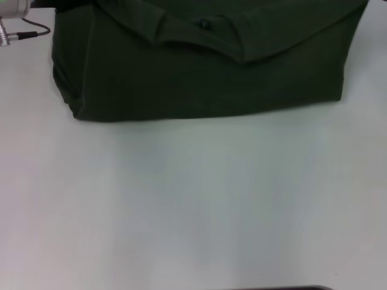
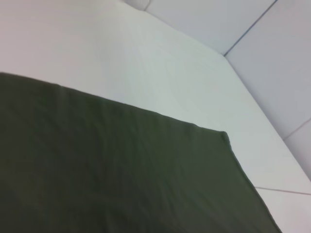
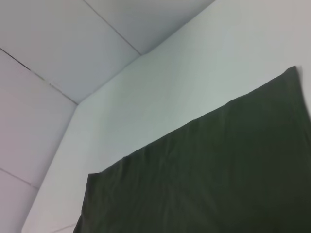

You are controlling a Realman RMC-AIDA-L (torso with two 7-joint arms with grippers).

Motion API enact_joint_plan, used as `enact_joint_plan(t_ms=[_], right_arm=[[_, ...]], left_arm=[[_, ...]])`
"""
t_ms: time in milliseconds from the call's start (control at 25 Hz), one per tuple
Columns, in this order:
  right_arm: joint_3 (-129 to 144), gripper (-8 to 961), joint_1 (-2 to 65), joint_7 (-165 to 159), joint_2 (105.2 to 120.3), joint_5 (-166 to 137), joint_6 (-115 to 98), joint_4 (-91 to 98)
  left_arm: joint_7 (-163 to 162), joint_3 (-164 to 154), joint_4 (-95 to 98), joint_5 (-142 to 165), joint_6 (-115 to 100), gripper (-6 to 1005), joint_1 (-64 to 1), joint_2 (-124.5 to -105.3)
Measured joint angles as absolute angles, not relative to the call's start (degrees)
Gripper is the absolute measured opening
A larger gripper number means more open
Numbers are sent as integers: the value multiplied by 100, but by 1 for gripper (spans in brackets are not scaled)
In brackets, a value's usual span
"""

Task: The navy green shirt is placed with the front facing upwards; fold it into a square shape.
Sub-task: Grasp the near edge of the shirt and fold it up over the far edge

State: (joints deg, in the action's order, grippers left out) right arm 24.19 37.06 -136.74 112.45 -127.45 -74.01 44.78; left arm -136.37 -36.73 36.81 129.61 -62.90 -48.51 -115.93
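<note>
Hands are barely on show: of the left hand point(image 1: 12, 9) only a silver metal part reaches into the far left corner of the head view, with a thin black cable point(image 1: 35, 29) looping from it just above the counter point(image 1: 193, 205). Whether that hand is apart or together cannot be told. It sits just beside the shirt's far left corner, and I cannot tell whether it touches the cloth. The right hand is not in view, so its state cannot be told either.

The shirt point(image 1: 199, 78) is held up folded above the far part of the white counter as a wide dark green block, cut off by the upper edge of the head view. Its near edge runs almost straight across, slightly nearer the robot on the left. At the left end several stacked layers show along the fold. On top, the ribbed collar point(image 1: 199, 39) curves across the cloth, with a small dark label point(image 1: 204, 24) just inside it. No lettering is visible on the upward face.

The left wrist view shows plain green fabric point(image 2: 121, 170) held up above the counter point(image 2: 146, 63), one corner in sight. The right wrist view shows the same: smooth cloth point(image 3: 209, 179) with a straight edge and a corner above the white surface point(image 3: 194, 82). Past the counter's edge lie pale panels point(image 3: 73, 43) with thin dark seams.
</note>
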Motion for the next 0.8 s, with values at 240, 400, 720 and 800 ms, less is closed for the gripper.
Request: enact_joint_plan(t_ms=[240,400,720,800], right_arm=[[2604,3,3845,-13674,11255,-12741,-7022,4318],[2607,2,3849,-13678,11272,-12731,-6898,4314],[2644,2,3862,-13676,11339,-12726,-6609,4306],[2653,2,3868,-13672,11347,-12726,-6584,4306]], left_arm=[[-13565,-3687,3676,12961,-6111,42,-4848,-11589],[-13397,-3684,3674,12920,-6015,42,-4836,-11583],[-13269,-3691,3655,12938,-5650,44,-4863,-11718],[-13208,-3691,3648,12916,-5575,44,-4876,-11756]])
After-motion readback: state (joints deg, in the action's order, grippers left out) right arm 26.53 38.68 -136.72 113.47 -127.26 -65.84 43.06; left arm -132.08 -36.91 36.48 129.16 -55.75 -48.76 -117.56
